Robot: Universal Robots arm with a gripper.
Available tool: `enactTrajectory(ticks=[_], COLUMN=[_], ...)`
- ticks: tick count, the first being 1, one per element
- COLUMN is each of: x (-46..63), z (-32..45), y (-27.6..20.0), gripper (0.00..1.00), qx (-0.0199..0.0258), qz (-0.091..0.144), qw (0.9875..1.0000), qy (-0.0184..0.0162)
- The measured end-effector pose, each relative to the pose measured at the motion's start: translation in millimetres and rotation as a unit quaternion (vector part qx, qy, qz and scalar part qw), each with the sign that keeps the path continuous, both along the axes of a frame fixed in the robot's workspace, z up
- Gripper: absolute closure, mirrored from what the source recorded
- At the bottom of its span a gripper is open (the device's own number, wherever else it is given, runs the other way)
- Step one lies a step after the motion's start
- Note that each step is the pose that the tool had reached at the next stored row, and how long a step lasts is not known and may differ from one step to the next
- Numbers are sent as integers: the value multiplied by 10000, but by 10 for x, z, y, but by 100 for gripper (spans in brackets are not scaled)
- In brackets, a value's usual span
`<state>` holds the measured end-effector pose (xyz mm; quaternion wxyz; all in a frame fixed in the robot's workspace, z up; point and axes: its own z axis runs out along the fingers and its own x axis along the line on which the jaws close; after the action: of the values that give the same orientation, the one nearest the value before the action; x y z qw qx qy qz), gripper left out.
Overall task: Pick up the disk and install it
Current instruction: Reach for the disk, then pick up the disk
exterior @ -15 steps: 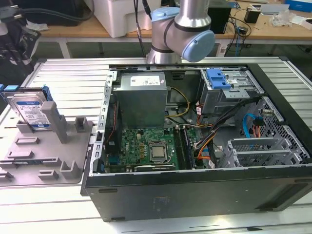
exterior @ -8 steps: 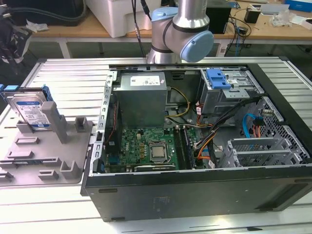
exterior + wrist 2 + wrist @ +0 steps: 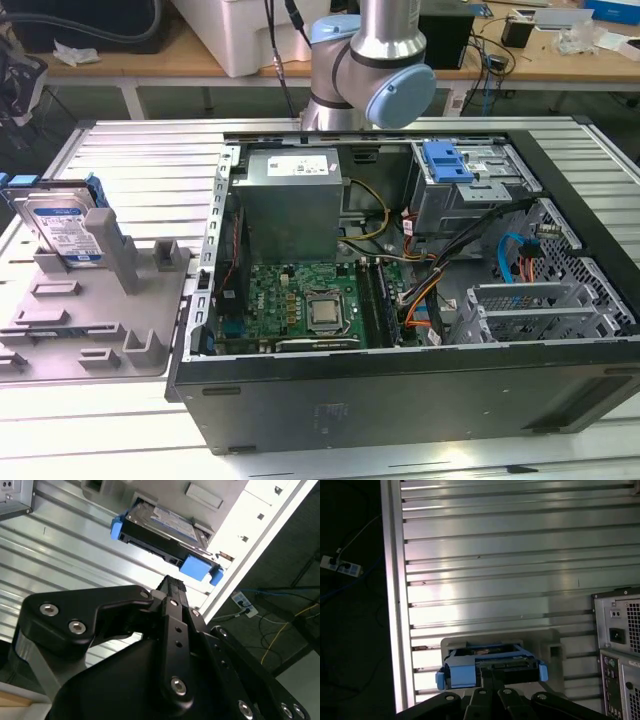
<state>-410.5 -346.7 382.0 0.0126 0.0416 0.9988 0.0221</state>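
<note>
One-armed, hovering with claw (image 3: 170, 583) just short of disk (image 3: 165, 522), propped in grey stand (image 3: 551, 650) dead ahead; claw is shut.

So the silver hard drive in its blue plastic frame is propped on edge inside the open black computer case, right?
Not inside. The silver hard drive in its blue plastic frame is propped on edge on the grey plastic stand, outside the open black computer case, as the exterior view shows at its left.
</note>
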Motion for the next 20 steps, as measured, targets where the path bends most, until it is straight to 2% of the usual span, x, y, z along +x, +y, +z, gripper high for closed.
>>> enactTrajectory(ticks=[20], x=[-12], z=[0], y=[18], gripper=[89], qx=[0], qz=[-1], qw=[10000], qy=[0])
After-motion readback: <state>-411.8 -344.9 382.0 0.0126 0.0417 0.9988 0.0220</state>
